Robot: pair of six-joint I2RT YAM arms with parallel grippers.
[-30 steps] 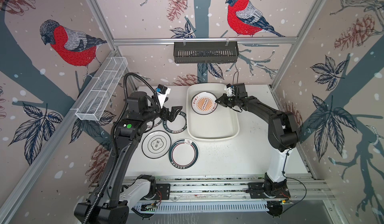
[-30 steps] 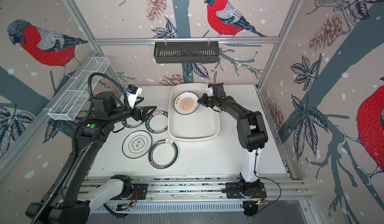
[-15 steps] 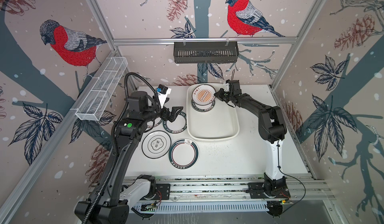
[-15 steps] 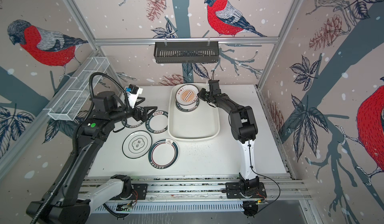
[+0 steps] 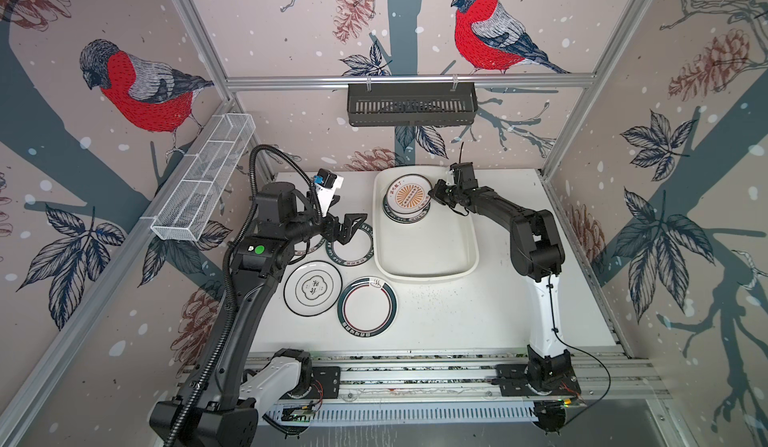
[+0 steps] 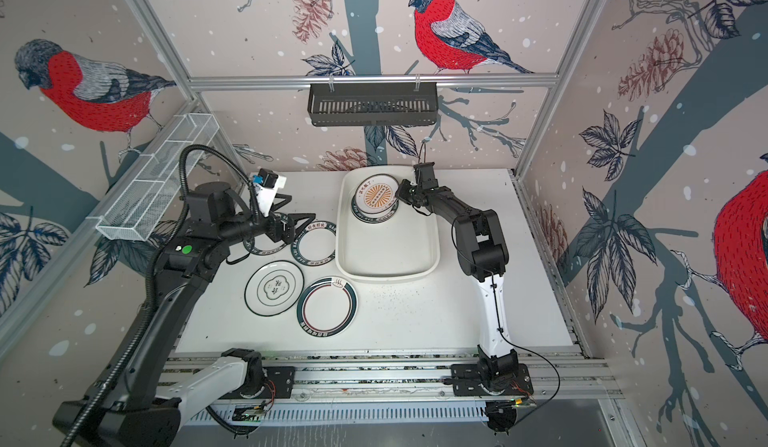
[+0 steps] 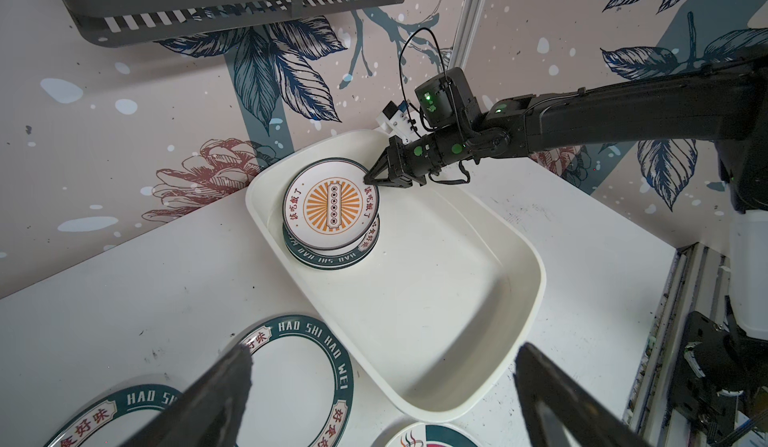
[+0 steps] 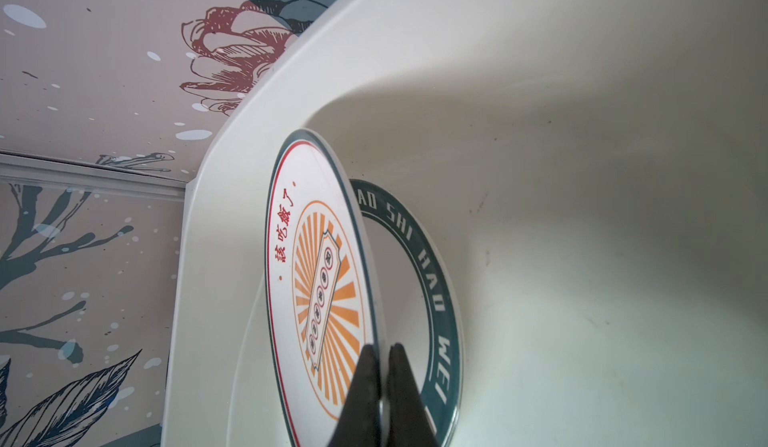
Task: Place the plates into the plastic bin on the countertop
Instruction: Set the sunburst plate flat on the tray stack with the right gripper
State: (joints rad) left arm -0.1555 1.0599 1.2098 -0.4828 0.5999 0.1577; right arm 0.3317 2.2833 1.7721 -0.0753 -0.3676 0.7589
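Right wrist view is showing the right gripper [image 8: 384,347] pinching shut on the rim of the sunburst plate [image 8: 320,266]. It is holding the plate tilted inside the plastic bin [image 8: 415,71], just above a lettered-rim plate [image 8: 436,258] lying on the bin floor. The grip is sitting on the very edge, probably so the thin jaws are staying clear of the plate below while this one is going down flat. At the gripper side the two plates are standing apart; whether their opposite edges are touching I cannot tell. Both are occupying the bin's far end, likely leaving the rest of its floor free.

In both top views the left gripper [image 5: 353,228] is hovering wide open and empty just outside the bin's long wall, over two more lettered plates [image 5: 352,246]. A flower-outline plate [image 5: 312,288] and a green-ringed plate [image 5: 367,305] are waiting on the countertop [image 5: 478,312] near the bin's near corner. Lowering the held plate onto the one below looks like the step in hand.
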